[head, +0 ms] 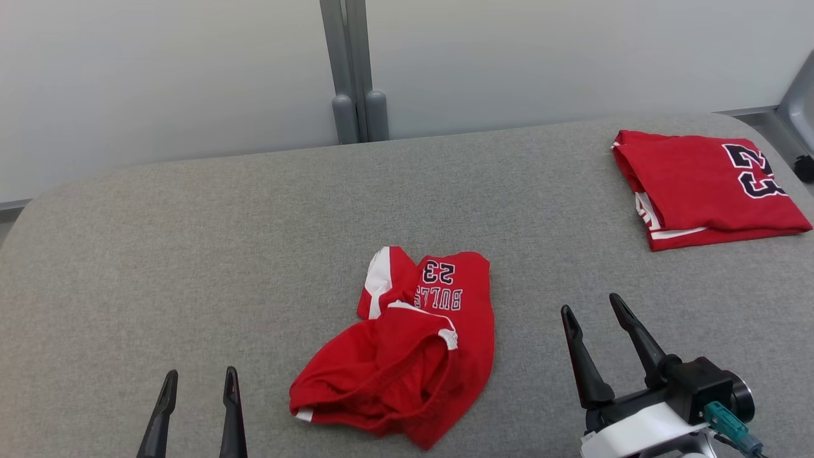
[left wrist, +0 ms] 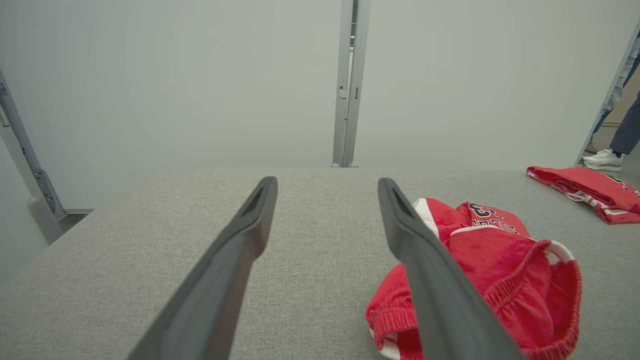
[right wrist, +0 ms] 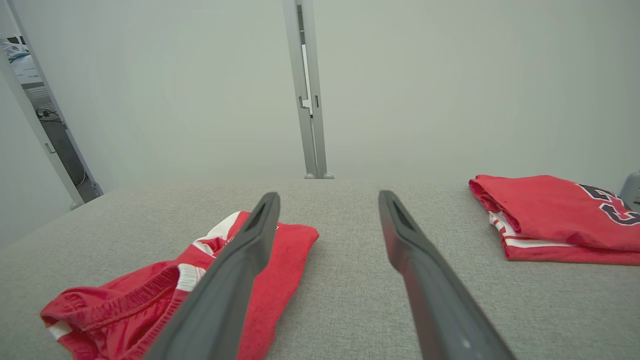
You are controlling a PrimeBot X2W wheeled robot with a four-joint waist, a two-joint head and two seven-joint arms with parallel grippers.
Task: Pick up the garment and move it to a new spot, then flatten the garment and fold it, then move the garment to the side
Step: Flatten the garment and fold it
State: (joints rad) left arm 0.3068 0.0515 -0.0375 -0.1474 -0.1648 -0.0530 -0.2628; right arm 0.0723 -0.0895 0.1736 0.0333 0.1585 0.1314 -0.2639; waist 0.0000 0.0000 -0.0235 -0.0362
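Left end effector [head: 200, 373]: the two dark fingers stood wide apart with nothing between them, pointing forward over the bench.
Right end effector [head: 591, 303]: it was also spread wide and empty, with its fingers leaning slightly toward the left one's side.
Garment [head: 407, 343]: red shorts lay crumpled on the bench between the two end effectors, to the right of the left fingers and to the left of the right fingers, touching neither.
Garment detail: the gathered elastic waistband gaped on the side nearer the end effectors. The panel printed "23" and "BULLS" lay at the far end, about level with the right fingertips and well ahead of the left ones.
Folded garment [head: 706, 187]: a second red piece with dark, white-edged numerals lay folded flat, well ahead of the right end effector and off to its right, near the bench's far corner.
Bench [head: 191, 254]: it had a grey woven cover with rounded corners and lay under both end effectors.
Post [head: 353, 70]: a grey upright stood between pale wall panels, straight ahead beyond the bench's far edge.
Person's shoe [left wrist: 602, 159]: a pale shoe and a dark trouser leg showed far off to the left end effector's right, past the folded garment.
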